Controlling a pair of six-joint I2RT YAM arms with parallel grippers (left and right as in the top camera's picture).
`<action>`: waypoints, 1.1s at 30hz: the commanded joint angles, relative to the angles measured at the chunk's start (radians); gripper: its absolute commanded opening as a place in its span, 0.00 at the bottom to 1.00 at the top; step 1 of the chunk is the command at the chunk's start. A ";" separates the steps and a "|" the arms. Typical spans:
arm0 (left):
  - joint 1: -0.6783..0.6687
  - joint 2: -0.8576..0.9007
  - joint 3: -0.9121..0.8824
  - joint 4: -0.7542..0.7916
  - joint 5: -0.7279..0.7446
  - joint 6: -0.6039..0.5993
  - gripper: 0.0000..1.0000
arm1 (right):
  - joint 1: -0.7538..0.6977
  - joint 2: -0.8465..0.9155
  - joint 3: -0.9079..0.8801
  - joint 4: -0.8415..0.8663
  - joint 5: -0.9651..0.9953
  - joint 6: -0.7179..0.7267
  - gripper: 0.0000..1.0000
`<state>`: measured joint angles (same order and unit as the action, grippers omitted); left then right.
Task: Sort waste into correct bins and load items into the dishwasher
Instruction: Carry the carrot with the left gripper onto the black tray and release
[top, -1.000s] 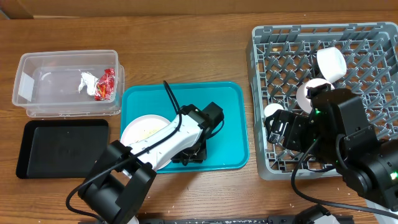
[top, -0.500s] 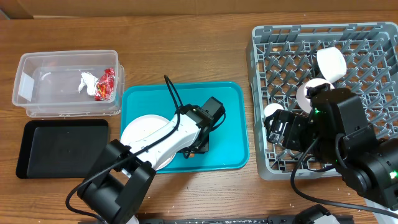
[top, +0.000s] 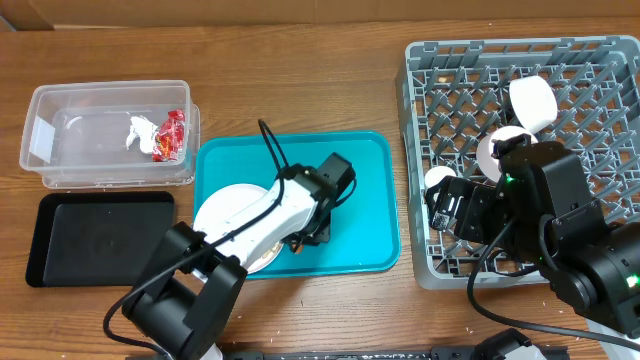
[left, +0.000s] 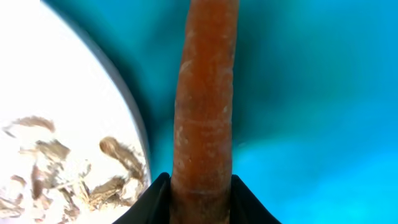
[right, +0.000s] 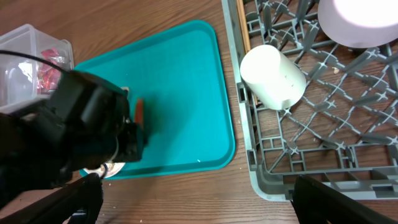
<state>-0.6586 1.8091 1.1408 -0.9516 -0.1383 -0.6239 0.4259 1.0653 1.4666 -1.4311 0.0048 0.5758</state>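
Note:
My left gripper (left: 199, 190) is shut on the small orange carrot (left: 205, 93), low over the teal tray (top: 365, 200) beside the white plate (top: 222, 208). The carrot also shows in the right wrist view (right: 140, 115). The plate holds brown, papery scraps (left: 68, 177). My right gripper (right: 196, 199) is open and empty above the front left corner of the grey dish rack (top: 600, 60). The white cup (right: 272, 76) and two white bowls (top: 533, 100) (top: 493, 150) lie in the rack. The red wrapper (top: 172, 135) and white paper ball (top: 142, 131) lie in the clear tub (top: 60, 110).
The black tray (top: 100, 238) lies in front of the clear tub at the left. The left arm (top: 270, 215) stretches over the plate. Bare wooden table (top: 300, 70) lies behind the teal tray and between it and the rack.
My left gripper has shifted a little toward the back of the teal tray, with the carrot. The right arm has not moved.

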 joint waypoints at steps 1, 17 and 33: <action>0.019 -0.037 0.185 -0.109 -0.027 0.026 0.05 | -0.001 0.000 0.006 0.003 0.006 0.001 1.00; 0.608 -0.277 0.248 -0.510 -0.229 -0.132 0.04 | -0.001 0.000 0.006 0.003 0.006 0.001 1.00; 1.019 -0.295 -0.008 -0.185 0.095 0.147 0.57 | -0.001 0.000 0.006 0.004 0.016 0.000 1.00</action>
<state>0.3794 1.5387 1.1206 -1.1290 -0.1429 -0.5301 0.4259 1.0653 1.4666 -1.4319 0.0074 0.5755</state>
